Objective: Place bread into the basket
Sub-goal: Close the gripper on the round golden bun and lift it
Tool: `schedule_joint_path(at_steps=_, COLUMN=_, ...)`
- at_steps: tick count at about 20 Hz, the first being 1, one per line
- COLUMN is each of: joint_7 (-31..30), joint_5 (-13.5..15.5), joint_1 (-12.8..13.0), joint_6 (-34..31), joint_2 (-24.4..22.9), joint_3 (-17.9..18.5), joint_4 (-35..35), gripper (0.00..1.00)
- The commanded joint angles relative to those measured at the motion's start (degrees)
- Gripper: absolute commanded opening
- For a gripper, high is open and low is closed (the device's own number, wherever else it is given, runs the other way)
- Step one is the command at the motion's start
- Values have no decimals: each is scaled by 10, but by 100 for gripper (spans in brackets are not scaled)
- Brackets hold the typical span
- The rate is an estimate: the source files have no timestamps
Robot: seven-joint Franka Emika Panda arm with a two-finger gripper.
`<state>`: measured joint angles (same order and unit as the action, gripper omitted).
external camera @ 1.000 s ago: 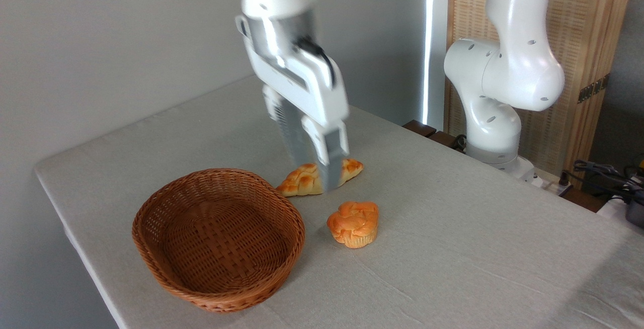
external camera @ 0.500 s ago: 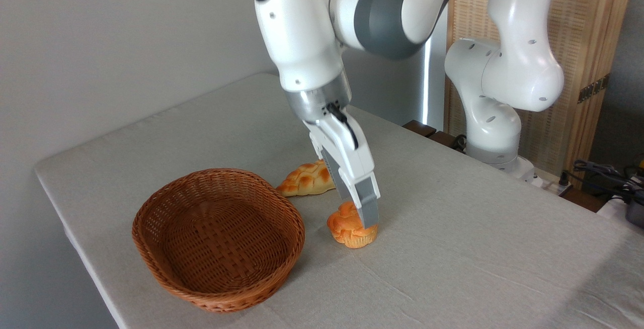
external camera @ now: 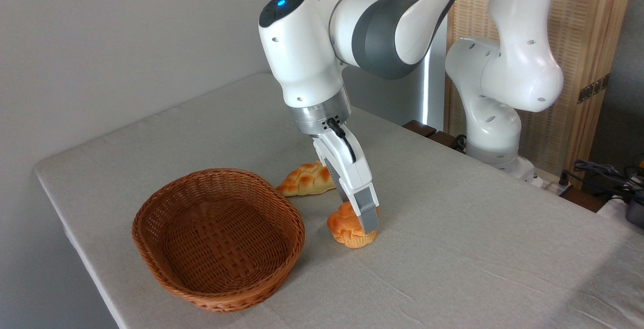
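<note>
The gripper (external camera: 363,222) is down over the bun (external camera: 347,228) on the table (external camera: 453,248) — one finger (external camera: 368,216) lies against its right side, but whether the jaws grip it cannot be told. The bun sits just right of the basket (external camera: 218,237), with a braided loaf (external camera: 306,179) behind.

The arm (external camera: 382,22) is glossy white with rounded, bulbous segments and a dark grey band at one joint. A small blue light (external camera: 280,2) glows on a black cap on the wrist housing. Small dark screw holes dot the white shells. Below the housing sits a brushed silver ring (external camera: 319,113), a short black cable (external camera: 342,138), and a white pincer (external camera: 363,221) with grey fingers.
</note>
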<state>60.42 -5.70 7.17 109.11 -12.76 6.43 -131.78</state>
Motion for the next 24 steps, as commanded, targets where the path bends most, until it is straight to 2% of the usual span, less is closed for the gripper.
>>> schedule_joint_path(at_steps=1, joint_7=8, joint_5=8, joint_1=6, joint_6=24, joint_2=-4, joint_3=9, joint_4=-14, gripper=82)
schedule_joint_path(at_steps=5, joint_7=8, joint_5=8, joint_1=6, joint_6=35, joint_2=1, joint_3=8, joint_4=-22, gripper=49)
schedule_joint_path(at_steps=10, joint_7=22, joint_5=4, joint_1=6, joint_6=36, joint_2=5, joint_3=9, joint_4=-22, gripper=24)
schedule_joint_path(at_steps=24, joint_7=30, joint_5=1, joint_1=6, joint_6=35, joint_2=4, joint_3=9, joint_4=-19, gripper=22)
